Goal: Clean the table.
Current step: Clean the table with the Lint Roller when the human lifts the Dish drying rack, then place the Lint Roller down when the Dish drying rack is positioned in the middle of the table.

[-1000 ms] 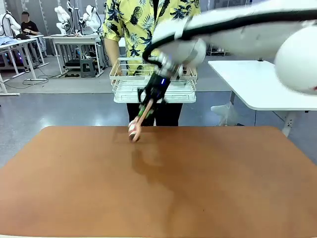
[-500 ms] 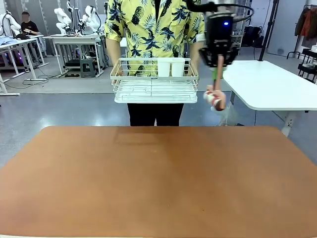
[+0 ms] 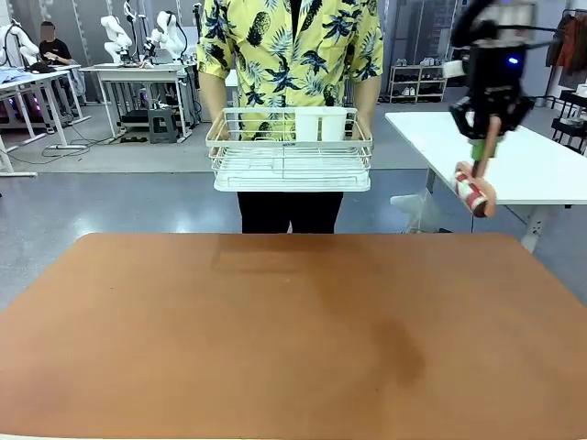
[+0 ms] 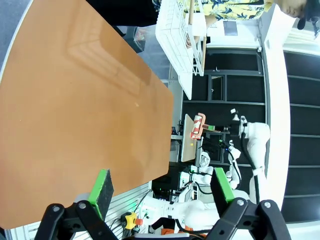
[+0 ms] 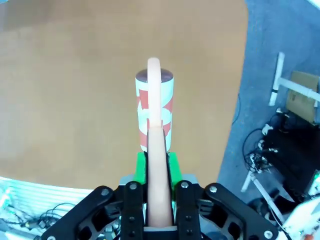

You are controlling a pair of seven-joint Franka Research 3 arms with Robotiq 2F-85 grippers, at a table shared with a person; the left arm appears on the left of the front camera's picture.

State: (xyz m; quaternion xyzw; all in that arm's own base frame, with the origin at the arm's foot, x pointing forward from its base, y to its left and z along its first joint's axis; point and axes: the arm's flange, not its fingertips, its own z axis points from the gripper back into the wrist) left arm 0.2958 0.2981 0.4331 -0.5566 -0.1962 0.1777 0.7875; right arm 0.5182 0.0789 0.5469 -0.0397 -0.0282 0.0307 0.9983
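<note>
The reddish-brown table (image 3: 275,348) spreads across the front view with a bare top. High over its right part, my right gripper (image 3: 488,137) is shut on the pink handle of a lint roller (image 3: 473,192), whose red-and-white roll hangs below it. The right wrist view has the handle clamped between the green pads (image 5: 141,165), the lint roller (image 5: 154,107) pointing away over the table (image 5: 70,80). My left gripper (image 4: 162,187) stands open with nothing between its fingers, beside the table (image 4: 75,100); the lint roller (image 4: 198,126) is far off.
At the far side a person in a yellow patterned shirt holds a white wire basket (image 3: 289,156) with two white cups in it. A white-topped table (image 3: 523,170) stands at the right, behind the roller. Grey floor surrounds the table.
My right arm has swung from the table's far middle up and to the right, carrying the lint roller off the tabletop. The person's basket has stayed in place.
</note>
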